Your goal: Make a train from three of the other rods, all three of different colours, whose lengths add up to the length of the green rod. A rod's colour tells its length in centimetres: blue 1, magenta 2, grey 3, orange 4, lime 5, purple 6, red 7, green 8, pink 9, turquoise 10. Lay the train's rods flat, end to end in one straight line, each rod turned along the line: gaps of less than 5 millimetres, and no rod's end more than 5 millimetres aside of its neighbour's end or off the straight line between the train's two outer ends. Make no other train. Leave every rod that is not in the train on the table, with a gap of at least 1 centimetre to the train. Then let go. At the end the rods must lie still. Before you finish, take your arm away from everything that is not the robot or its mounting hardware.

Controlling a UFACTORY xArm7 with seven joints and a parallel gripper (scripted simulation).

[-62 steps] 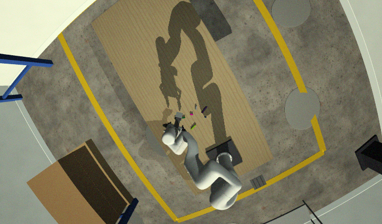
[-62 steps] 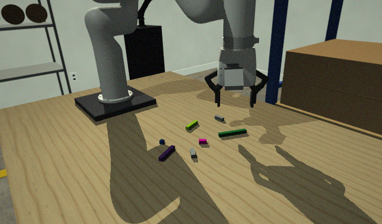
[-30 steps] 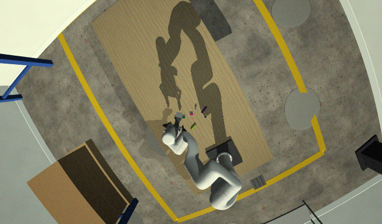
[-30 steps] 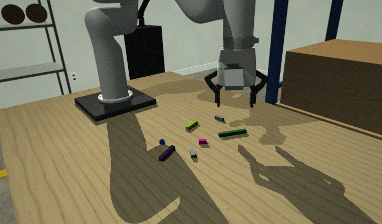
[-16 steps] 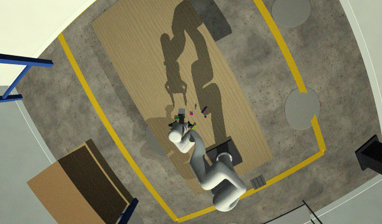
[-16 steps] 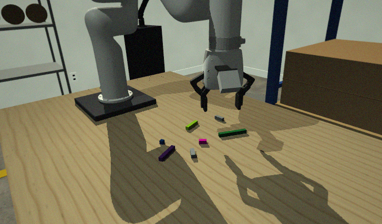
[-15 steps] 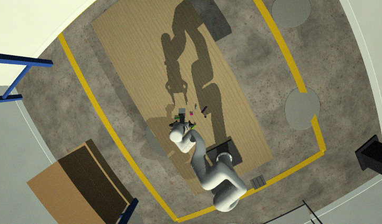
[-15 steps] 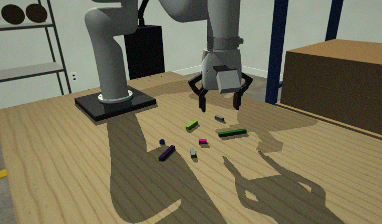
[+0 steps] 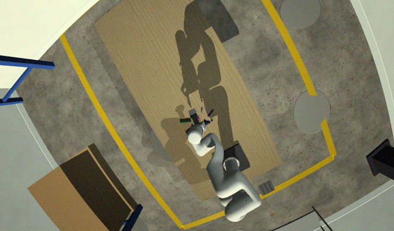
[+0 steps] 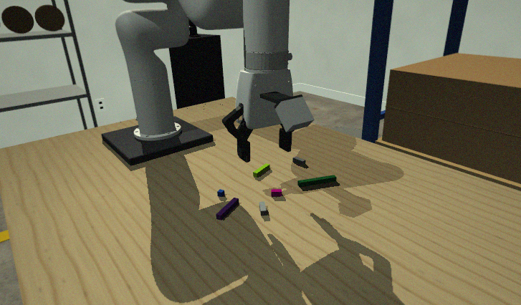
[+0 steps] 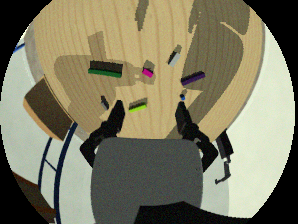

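Note:
My gripper is open and empty, above the table beside the lime rod, which shows between the fingertips in the wrist view. The green rod lies to the right in the exterior view. One grey rod lies behind it. The magenta rod lies in the middle, with the other grey rod in front. The purple rod and the small blue rod lie to the left. All lie apart.
The arm's black base plate stands on the wooden table at the back left in the exterior view. A large brown box stands beyond the table at the right. Arm shadows fall across the table and partly over the rods.

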